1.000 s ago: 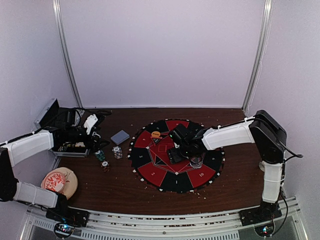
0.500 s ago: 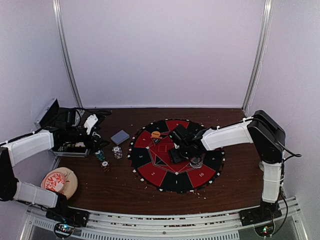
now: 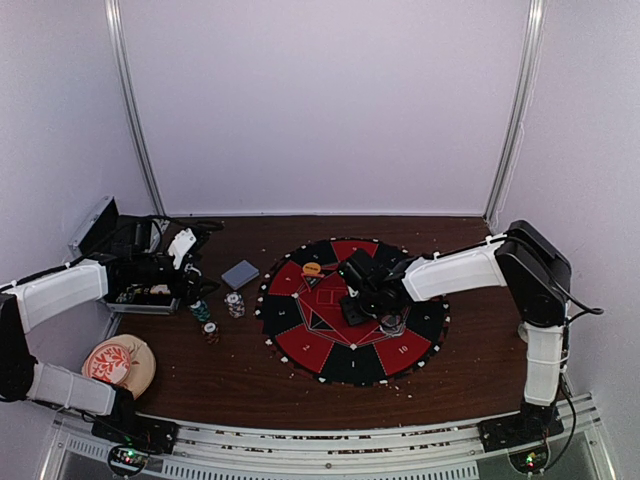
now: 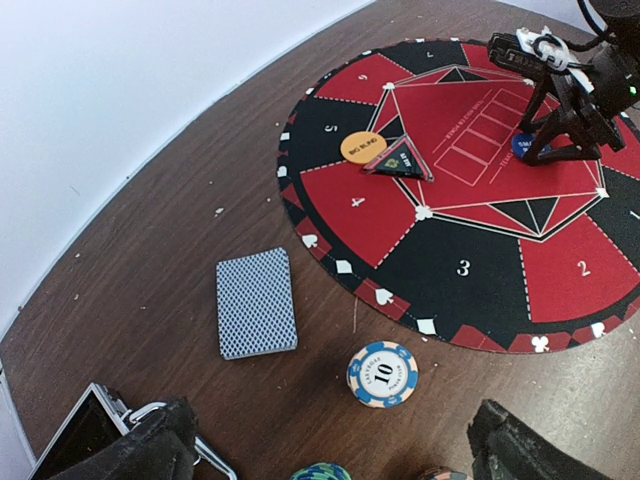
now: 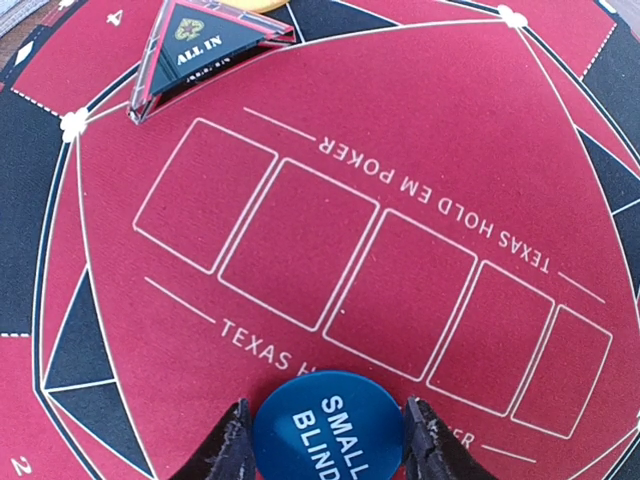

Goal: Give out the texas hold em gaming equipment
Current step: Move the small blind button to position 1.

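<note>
My right gripper (image 5: 325, 422) is low over the red centre of the round mat (image 3: 300, 345), its fingers pressed against both sides of the blue "Small Blind" disc (image 5: 328, 425), which lies flat on the mat. The orange "Big Blind" disc (image 4: 363, 148) and the triangular "All In" marker (image 5: 205, 45) sit near the mat's far left. My left gripper (image 4: 335, 455) hangs open over bare table, just near of a white-and-blue "10" chip stack (image 4: 382, 373). A teal chip stack (image 4: 322, 472) and a reddish one (image 4: 440, 475) peek in between its fingers. The blue-backed card deck (image 4: 256, 302) lies to the left.
An open metal case (image 3: 100, 225) stands at the far left behind the left arm. A round tan dish with a red flower (image 3: 118, 362) lies near the left front. A clear round piece (image 3: 392, 323) rests on the mat's right side.
The right gripper's fingers have closed in onto the blue disc. Its arm has barely shifted, and the left arm has stayed still.
</note>
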### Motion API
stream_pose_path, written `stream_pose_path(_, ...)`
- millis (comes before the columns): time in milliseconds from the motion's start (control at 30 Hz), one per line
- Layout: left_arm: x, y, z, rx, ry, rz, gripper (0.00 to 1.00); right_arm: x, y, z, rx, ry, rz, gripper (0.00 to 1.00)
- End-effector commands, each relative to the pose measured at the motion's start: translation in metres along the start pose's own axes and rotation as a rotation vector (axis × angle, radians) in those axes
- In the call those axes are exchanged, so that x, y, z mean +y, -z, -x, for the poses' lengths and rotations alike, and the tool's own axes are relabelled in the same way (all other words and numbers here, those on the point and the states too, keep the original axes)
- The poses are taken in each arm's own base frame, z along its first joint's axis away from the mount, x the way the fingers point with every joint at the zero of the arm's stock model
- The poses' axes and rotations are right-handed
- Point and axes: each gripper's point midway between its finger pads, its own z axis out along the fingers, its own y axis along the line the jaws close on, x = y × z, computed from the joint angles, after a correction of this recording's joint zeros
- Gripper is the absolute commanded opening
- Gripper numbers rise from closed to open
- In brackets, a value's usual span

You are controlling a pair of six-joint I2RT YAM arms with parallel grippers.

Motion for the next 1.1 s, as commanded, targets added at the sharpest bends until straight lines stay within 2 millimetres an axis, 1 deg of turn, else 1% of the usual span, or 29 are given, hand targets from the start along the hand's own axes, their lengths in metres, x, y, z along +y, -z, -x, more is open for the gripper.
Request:
stream_pose_path(0,0.002,-0.002,0.005,-0.025,-0.006,0.002,0.98,0.003,-0.003,-0.017,0.043,0.005,0.017,0.43)
stream_pose_path(133,0.001,-0.001,0.005,-0.025,-0.006,0.003,0.98,0.009,-0.001,-0.014,0.036,0.021,0.026,0.44)
stream_pose_path(167,0.001,-0.001,0.005,-0.026,-0.007,0.003,0.98,0.010,-0.002,-0.014,0.039,0.026,0.025,0.46)
stream_pose_path(267,0.002,-0.001,0.005,-0.026,-0.006,0.005,0.98,0.008,-0.003,-0.016,0.045,0.031,0.001,0.57)
stream_pose_path(400,0.002,0.000,0.005,-0.026,-0.007,0.006,0.98,0.003,-0.001,-0.019,0.043,0.028,-0.019,0.63)
stream_pose_path(667,0.001,-0.001,0.005,-0.025,-0.006,0.003,0.98,-0.004,0.002,-0.018,0.026,0.015,-0.041,0.63)
stream_pose_path(933,0.001,-0.001,0.004,-0.024,-0.006,0.003,0.98,-0.011,0.018,-0.003,-0.047,-0.010,-0.063,0.63)
stream_pose_path(1067,0.001,-0.001,0.005,-0.026,-0.006,0.002,0.98,-0.013,0.018,-0.004,-0.045,-0.007,-0.072,0.63)
